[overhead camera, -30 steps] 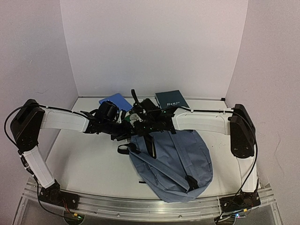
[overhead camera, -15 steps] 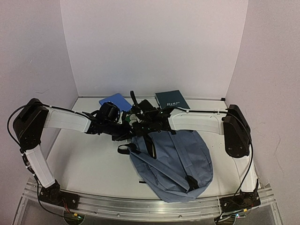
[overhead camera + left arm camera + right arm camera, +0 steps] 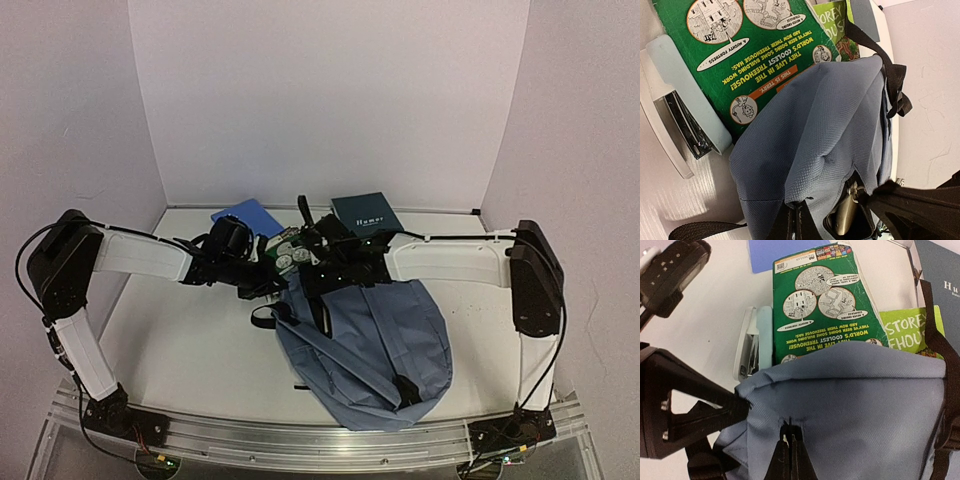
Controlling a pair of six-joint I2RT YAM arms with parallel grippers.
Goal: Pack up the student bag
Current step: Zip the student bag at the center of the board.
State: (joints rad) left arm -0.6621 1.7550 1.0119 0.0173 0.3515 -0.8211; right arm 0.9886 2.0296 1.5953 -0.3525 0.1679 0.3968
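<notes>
Fingers on L gripper & R gripper clamp bag rim; we're opening its mouth, next we'd spread & lift so book slides in.

green book lower part hidden under student bag | dark book cut by right edge

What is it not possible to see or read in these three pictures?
Inside of the student bag: all views, its own fabric covers it.
Lower part of the green book: both wrist views, under the bag.
Small line under the title on the dark book: too small in top view, cut by the edge in right wrist view.
</notes>
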